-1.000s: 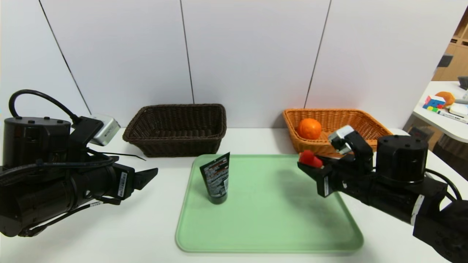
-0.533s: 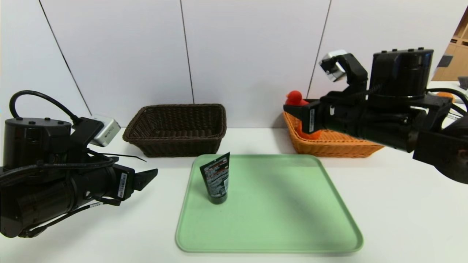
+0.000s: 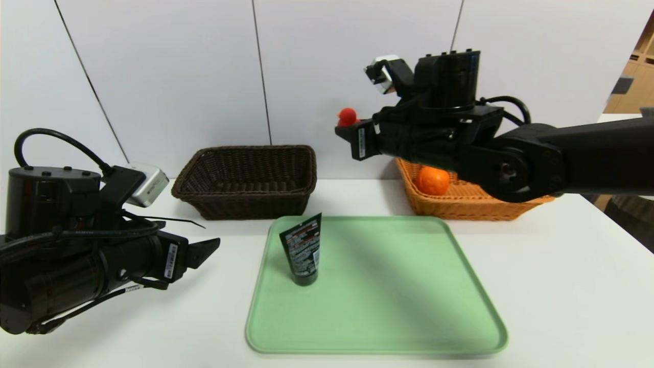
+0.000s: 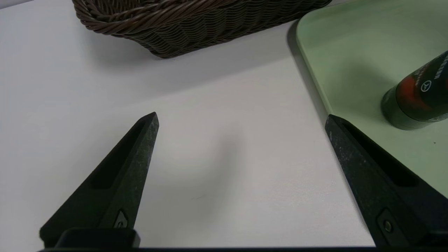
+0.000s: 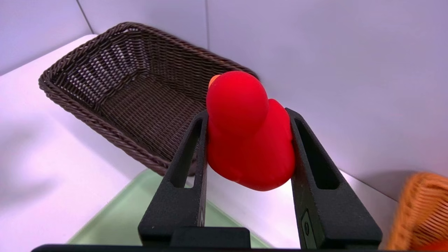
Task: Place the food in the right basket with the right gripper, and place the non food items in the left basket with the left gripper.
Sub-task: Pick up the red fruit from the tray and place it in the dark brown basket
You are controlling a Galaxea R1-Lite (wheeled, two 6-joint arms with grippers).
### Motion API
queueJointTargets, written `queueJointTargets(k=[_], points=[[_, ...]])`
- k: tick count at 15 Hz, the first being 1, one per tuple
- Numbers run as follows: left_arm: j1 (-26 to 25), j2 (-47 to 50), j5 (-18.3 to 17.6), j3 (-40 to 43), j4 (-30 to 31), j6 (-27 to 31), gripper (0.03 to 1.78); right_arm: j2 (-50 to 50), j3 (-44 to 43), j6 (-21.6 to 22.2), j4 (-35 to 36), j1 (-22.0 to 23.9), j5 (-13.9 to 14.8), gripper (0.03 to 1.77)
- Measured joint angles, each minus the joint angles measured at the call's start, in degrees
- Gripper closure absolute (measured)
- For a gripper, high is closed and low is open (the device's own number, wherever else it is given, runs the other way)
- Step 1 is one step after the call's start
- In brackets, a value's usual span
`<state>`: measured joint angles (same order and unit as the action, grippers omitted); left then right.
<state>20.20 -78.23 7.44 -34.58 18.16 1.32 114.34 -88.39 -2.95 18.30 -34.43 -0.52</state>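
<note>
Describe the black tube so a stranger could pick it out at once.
Find the green tray in the middle of the white table. On its rear left part the black tube stands upright on its cap. It is the only thing on the tray, dark with red and white print.

Looks like lab or test room, staged for robot trials. Plain white tabletop [image 3: 562,286] set against bare white wall panels [image 3: 179,71] with dark seams. Props laid out neatly: green tray [image 3: 378,306], dark wicker basket [image 3: 245,179], orange wicker basket [image 3: 470,204]. Two black robot arms with cables over tabletop. Wooden shelving [image 3: 633,76] at far right edge.
</note>
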Motion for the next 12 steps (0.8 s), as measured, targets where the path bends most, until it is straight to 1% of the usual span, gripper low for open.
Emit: queueJointTargets(k=[4,7,9,12], points=[[0.0,0.0,0.7,0.3,0.0,0.0,0.12,7.3,-7.4,0.1,-0.1,-1.6,0.0,1.13],[0.0,-0.2,0.8,0.7,0.0,0.0,0.12,12.1,-13.6,0.2,-1.9,-2.5,0.3,1.13],[0.0,-0.3,0.8,1.0,0.1,0.0,0.12,14.3,-15.6,0.3,-2.2,-3.0,0.3,1.13],[0.0,-0.4,0.8,0.9,0.3,0.0,0.12,16.5,-18.3,1.3,-5.0,-4.1,0.2,1.13]])
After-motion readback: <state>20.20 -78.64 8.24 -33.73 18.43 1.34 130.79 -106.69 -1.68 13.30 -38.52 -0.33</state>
